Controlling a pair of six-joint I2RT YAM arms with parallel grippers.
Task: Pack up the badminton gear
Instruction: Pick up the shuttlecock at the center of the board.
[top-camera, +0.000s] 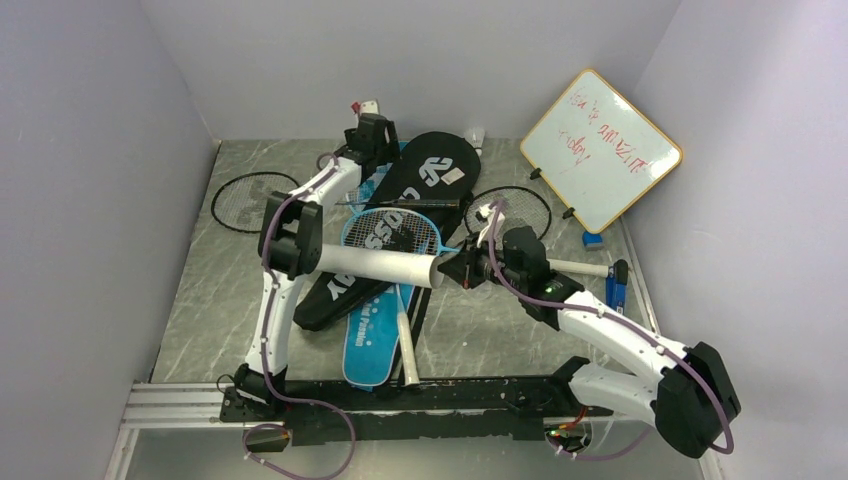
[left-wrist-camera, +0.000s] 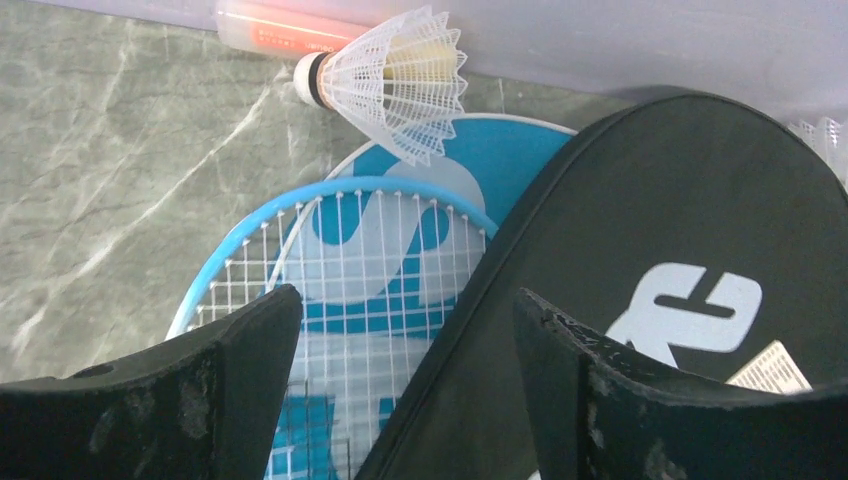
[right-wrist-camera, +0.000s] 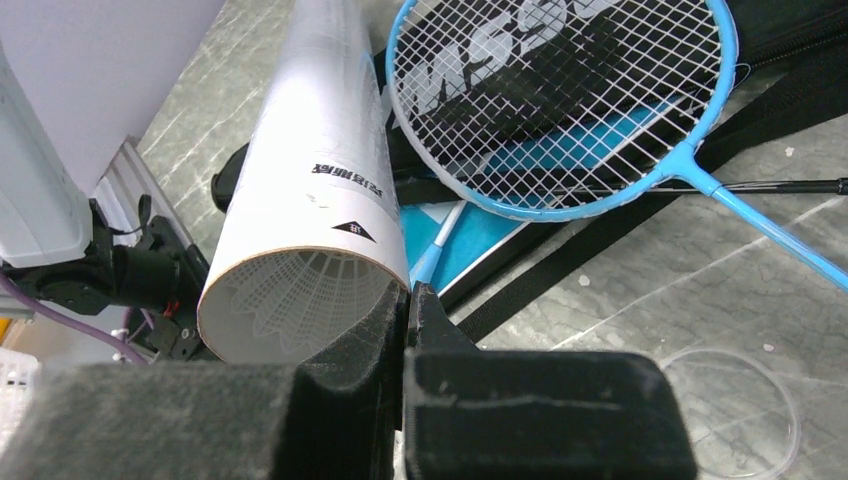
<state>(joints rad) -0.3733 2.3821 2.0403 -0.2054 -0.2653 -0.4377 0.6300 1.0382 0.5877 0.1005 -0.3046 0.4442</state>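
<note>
Far side of the worktop (top-camera: 200, 300), right against the wall: 1 loose shuttlecock (left-wrist-camera: 385, 75) on its side, round head to the left, skirt reaching over the far edge of the blue bag (left-wrist-camera: 490, 150). Your left gripper (left-wrist-camera: 405, 310) hangs just near of it, jaws wide, nothing between them. Under it a light-blue racket (left-wrist-camera: 340, 260) head lies on the blue bag, and the black bag (left-wrist-camera: 680, 200) overlaps from the right.

Handling guess: the shuttlecock weighs next to nothing and will skid or roll if you nudge it. The skirt is thin open mesh, springy and easy to crush. Take it at the head by the dark band, with a light squeeze.

Your right gripper (right-wrist-camera: 405, 300) has its jaws pressed together at the mouth rim of the white tube (right-wrist-camera: 320, 150). It looks like a pinch on the wall. More shuttlecocks sit stacked inside. The tube looks smooth and thin-walled, so it may swing from that rim hold.
</note>
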